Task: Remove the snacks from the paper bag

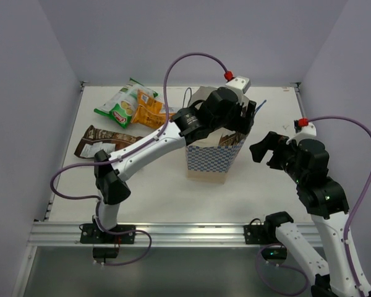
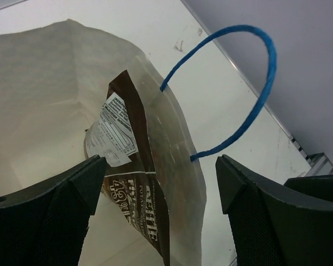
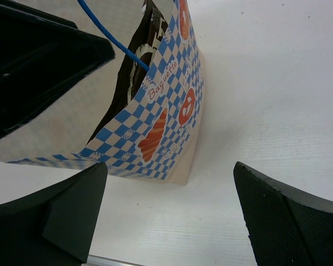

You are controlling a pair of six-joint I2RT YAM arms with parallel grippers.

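Left gripper (image 2: 161,163) hangs spread over the bag (image 1: 207,162), jaws straddling the brown packet (image 2: 125,127) inside, likely lining up a pinch. Right gripper (image 3: 169,165), equally wide and empty, waits at the bag's 3 o'clock. The bag stands upright mid-table: boxy checked paper, cream within. At its 10 o'clock lie crinkly foil packets: green (image 1: 120,108), orange (image 1: 149,111), brown (image 1: 102,141). A thin blue string handle (image 2: 266,72) arcs over the rim.
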